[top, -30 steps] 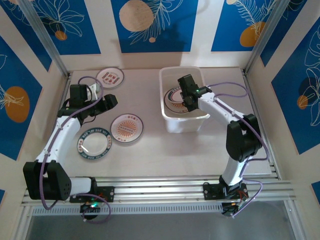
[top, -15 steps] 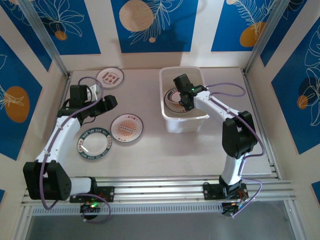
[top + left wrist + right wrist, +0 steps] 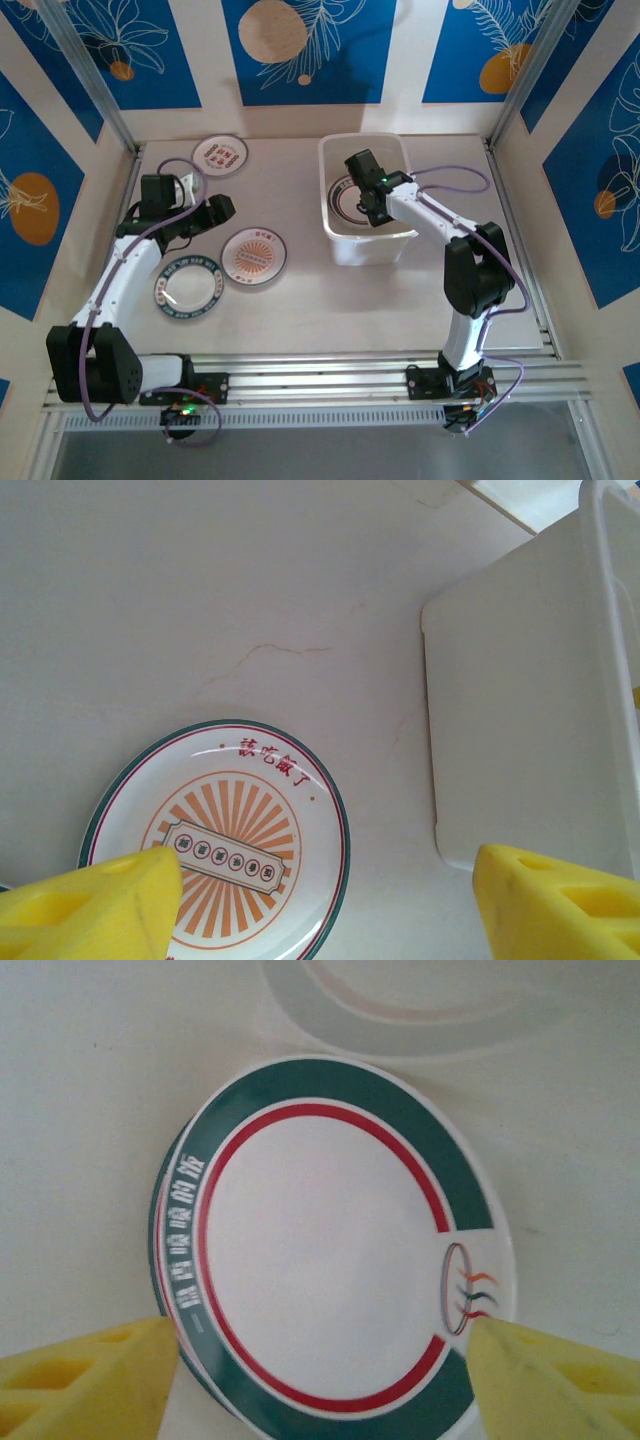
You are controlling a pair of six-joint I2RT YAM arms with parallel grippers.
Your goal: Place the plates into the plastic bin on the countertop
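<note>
On my overhead feed the plastic bin point(image 3: 392, 243) sits toward the far right of the countertop point(image 3: 300, 310). My right gripper point(image 3: 366, 210) reaches down inside it. On the right wrist feed its yellow fingers point(image 3: 90, 1370) are spread wide, one to each side of the near edge of a green-and-red-rimmed plate point(image 3: 330, 1250). That plate lies flat in the bin on top of another plate, whose edge peeks out on the left. I cannot tell whether the pads touch the rim.

My left gripper point(image 3: 222, 206) hangs over the left half of the countertop, its fingers point(image 3: 90, 905) wide apart with nothing between them. Below it lies the orange sunburst plate point(image 3: 225, 850), near the middle of the countertop and close to the bin's left wall point(image 3: 520, 700). A green-rimmed plate point(image 3: 187, 284) lies just beside the sunburst one, nearer the left edge. A red-patterned plate point(image 3: 220, 154) rests by the far left corner.
</note>
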